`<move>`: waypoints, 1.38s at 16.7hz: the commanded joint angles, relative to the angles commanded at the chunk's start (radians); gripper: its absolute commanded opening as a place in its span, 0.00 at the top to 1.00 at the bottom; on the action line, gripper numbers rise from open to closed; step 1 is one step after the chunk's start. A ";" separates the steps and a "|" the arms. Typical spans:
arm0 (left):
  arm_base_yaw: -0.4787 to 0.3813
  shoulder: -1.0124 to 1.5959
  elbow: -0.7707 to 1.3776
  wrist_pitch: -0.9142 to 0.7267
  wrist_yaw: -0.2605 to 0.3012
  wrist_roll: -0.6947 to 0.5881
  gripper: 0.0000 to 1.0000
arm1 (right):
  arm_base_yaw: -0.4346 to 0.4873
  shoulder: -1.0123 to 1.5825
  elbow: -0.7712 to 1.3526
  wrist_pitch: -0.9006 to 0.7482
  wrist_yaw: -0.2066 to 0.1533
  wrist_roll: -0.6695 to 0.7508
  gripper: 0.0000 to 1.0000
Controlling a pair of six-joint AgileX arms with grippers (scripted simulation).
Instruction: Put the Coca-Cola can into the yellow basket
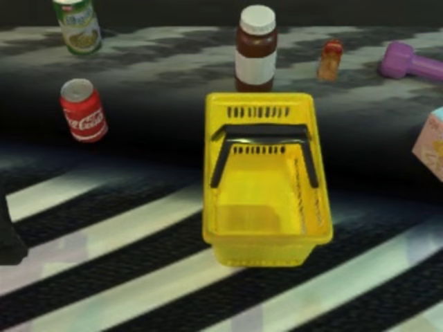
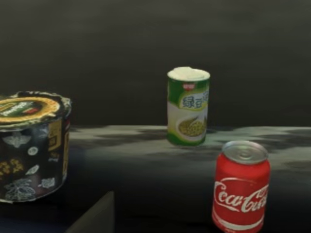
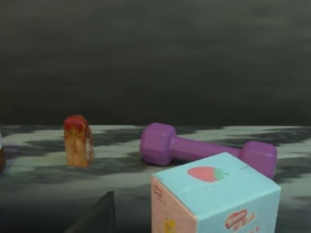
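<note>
Left gripper [image 2: 92, 213] near upright red Coca-Cola can [image 1: 83, 111], silver top.

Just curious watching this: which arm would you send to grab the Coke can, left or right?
Left, probably. The Coca-Cola can stands upright on the table's left, left of the yellow basket, and shows close in the left wrist view. The right wrist view shows only right-side items.

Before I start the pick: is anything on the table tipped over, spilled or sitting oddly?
Nothing stands out. The red Coca-Cola can stands upright at the table's left, apart from the green-and-white labelled can behind it. The yellow slotted plastic basket sits empty at centre, black handles folded across its opening. No spills show.
</note>
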State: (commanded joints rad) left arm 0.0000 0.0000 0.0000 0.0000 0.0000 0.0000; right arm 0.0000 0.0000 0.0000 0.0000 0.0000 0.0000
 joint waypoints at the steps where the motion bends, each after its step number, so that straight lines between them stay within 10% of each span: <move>1: 0.000 0.000 0.000 0.000 0.000 0.000 0.00 | 0.000 0.000 0.000 0.000 0.000 0.000 0.00; 10: -0.052 0.327 0.330 -0.204 0.041 0.107 0.00 | 0.000 0.000 0.000 0.000 0.000 0.000 0.00; 23: -0.108 1.586 1.640 -0.980 0.051 0.445 0.00 | 0.000 0.000 0.000 0.000 0.000 0.000 0.00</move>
State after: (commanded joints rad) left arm -0.1079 1.5862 1.6400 -0.9802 0.0513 0.4447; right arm 0.0000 0.0000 0.0000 0.0000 0.0000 0.0000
